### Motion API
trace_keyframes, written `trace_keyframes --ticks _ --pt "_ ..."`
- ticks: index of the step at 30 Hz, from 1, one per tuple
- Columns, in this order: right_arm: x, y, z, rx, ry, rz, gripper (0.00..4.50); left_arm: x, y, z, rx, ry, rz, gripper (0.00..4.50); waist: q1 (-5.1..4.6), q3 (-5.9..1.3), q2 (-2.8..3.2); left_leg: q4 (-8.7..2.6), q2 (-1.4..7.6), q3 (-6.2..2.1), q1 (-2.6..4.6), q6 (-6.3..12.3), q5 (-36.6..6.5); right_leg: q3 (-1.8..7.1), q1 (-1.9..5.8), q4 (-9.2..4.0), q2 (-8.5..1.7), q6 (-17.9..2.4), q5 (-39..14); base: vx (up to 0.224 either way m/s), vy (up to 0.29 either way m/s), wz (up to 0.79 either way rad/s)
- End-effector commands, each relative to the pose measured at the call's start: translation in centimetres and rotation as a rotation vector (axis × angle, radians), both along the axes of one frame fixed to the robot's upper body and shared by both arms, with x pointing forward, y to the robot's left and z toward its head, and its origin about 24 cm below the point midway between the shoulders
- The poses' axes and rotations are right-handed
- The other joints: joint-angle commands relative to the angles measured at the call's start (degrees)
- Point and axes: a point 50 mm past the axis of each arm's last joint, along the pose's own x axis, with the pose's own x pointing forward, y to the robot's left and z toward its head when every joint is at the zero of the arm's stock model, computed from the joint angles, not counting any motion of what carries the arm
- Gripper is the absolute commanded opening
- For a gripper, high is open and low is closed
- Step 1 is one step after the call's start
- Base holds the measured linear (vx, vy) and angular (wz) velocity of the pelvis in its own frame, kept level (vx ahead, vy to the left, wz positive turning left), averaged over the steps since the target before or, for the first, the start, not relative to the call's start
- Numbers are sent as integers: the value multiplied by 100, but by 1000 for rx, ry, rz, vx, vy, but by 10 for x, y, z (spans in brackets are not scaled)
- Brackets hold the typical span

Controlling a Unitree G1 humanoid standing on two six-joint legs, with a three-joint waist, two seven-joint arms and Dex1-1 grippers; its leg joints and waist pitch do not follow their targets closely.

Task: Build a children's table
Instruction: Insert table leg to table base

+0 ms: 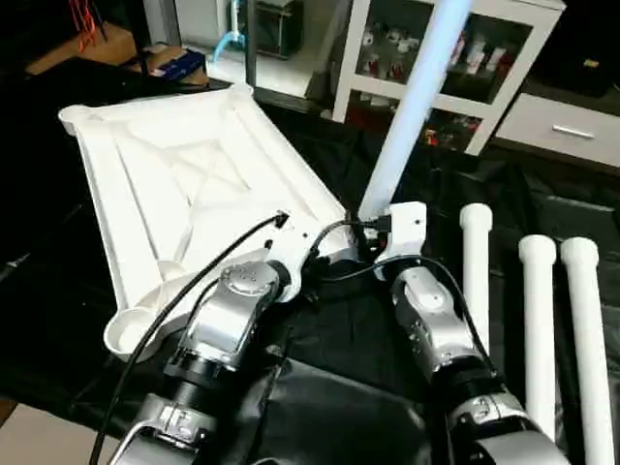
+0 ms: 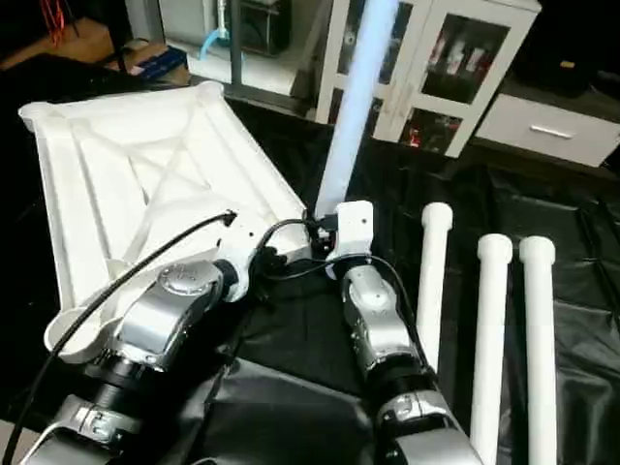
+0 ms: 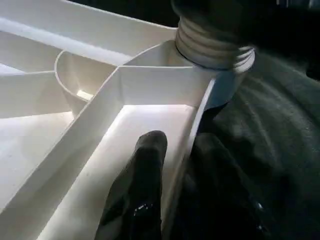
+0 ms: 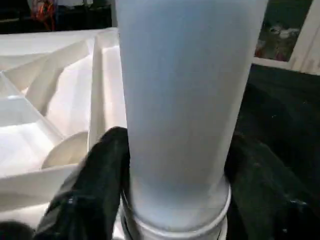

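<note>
one white tabletop point(image 1: 194, 184) lies underside up on a black cloth point(image 1: 320, 387). four legs: one point(image 1: 412, 107) stands upright in the tabletop's near corner socket, three point(image 1: 538, 329) lie side by side on the cloth to the right. left gripper point(image 3: 172, 165) pinches the tabletop's rim wall by that socket. right gripper point(image 4: 175, 175) flanks the standing leg's base; grip or gap, cannot tell.
</note>
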Motion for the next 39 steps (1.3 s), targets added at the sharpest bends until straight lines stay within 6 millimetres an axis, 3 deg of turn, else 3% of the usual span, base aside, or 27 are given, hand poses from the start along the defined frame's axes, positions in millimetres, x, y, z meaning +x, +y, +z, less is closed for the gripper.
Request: trace_keyframes --ticks 1,9,15,17,20,21,24,25,27,29,32,33,36,39 --pt "-3 -8 -7 6 41 -3 338 5 0 20 -21 -87 4 72 83 -376 53 -352 360 -120 79 882 -175 261 387 -175 -468 -1708 147 0 0 0" --pt "-5 -11 2 43 -10 76 355 5 5 18 -12 -82 3 72 136 -382 44 -334 363 -126 86 911 -72 256 405 -150 -470 -1714 133 0 0 0" --pt "-18 -22 14 60 -68 181 355 7 14 11 2 -66 7 72 241 -365 15 -325 367 -124 97 903 -90 266 402 -161 -458 -1574 -28 0 0 0" --pt "-26 -30 19 65 -87 213 355 7 17 7 12 -57 1 72 241 -357 48 -332 366 -135 94 841 -172 262 392 -178 -459 -1576 -192 0 0 0" --pt "-36 -39 25 63 -102 241 355 8 21 3 23 -46 -12 72 294 -342 37 -353 363 -142 105 732 -381 264 396 -225 -443 -1423 -444 0 0 0" --pt "-39 -43 26 57 -104 253 355 8 22 1 31 -44 -25 72 289 -336 68 -358 356 -145 102 667 -506 262 390 -252 -437 -1383 -597 0 0 0" --pt "-47 -53 28 19 -103 294 355 7 23 -1 28 -33 -76 72 305 -318 49 -372 349 -155 98 517 -802 265 380 -297 -441 -1256 -1029 0 0 0" --pt "-51 -58 30 -6 -102 319 355 7 24 -2 27 -30 -106 72 313 -309 88 -373 344 -155 107 449 -936 270 366 -335 -435 -1179 -1203 0 0 0" --pt "-55 -66 31 -53 -93 354 355 5 25 -3 31 -24 -147 72 346 -310 60 -372 336 -158 103 402 -1008 274 369 -340 -433 -1093 -1369 0 0 0" --pt "-57 -77 33 -90 -81 404 355 3 25 -2 19 -21 -219 71 339 -313 133 -377 336 -169 94 358 -1034 268 367 -339 -431 -1098 -1387 0 0 0" --pt "-60 -85 38 -111 -75 483 371 -1 23 0 13 -29 -316 71 361 -329 123 -356 337 -169 95 425 -964 267 378 -332 -438 -1145 -1288 0 0 0" --pt "-61 -89 42 -102 -68 525 381 -4 21 1 10 -34 -372 71 379 -331 150 -355 341 -170 105 452 -940 267 373 -326 -434 -1166 -1234 0 0 0" --pt "-64 -94 48 -83 -39 625 390 -10 18 3 -12 -35 -472 71 458 -342 161 -343 364 -156 124 573 -687 258 370 -263 -430 -1320 -816 0 0 0" --pt "-68 -96 49 -89 15 723 428 -16 15 5 -12 -39 -550 71 539 -350 152 -329 373 -147 122 635 -526 258 387 -216 -447 -1440 -567 0 0 0"
